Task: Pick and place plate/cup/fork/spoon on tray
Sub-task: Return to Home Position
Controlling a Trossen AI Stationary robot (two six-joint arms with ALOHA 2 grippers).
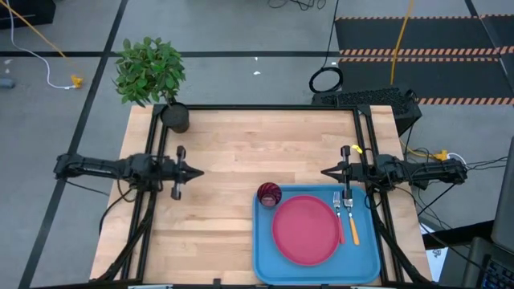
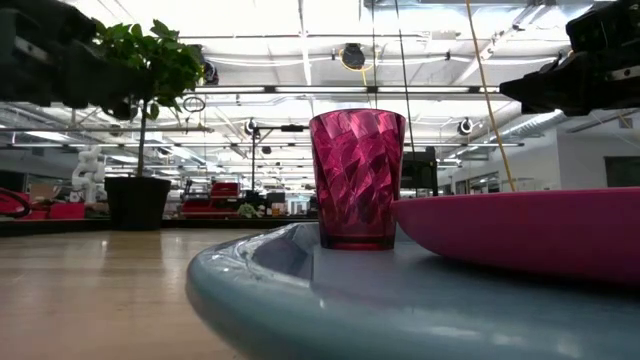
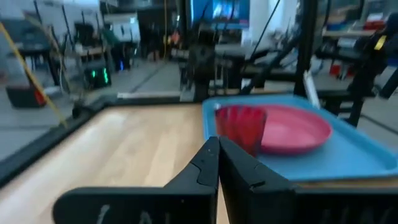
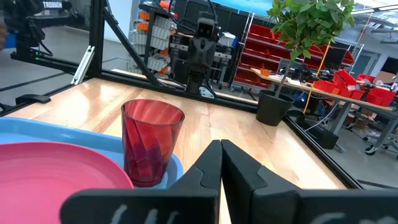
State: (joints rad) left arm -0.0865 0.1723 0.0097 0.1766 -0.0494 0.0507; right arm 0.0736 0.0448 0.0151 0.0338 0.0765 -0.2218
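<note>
The light-blue tray lies at the table's near right. On it rest the pinkish-red plate, the dark red cup standing upright at the tray's far left corner, and the fork and the orange-handled spoon side by side right of the plate. My left gripper is shut and empty over the table's left half. My right gripper is shut and empty just beyond the tray's far edge. The cup and plate also show in the right wrist view.
A potted plant in a dark pot stands at the table's far left corner. Bare wood lies between the two grippers and left of the tray.
</note>
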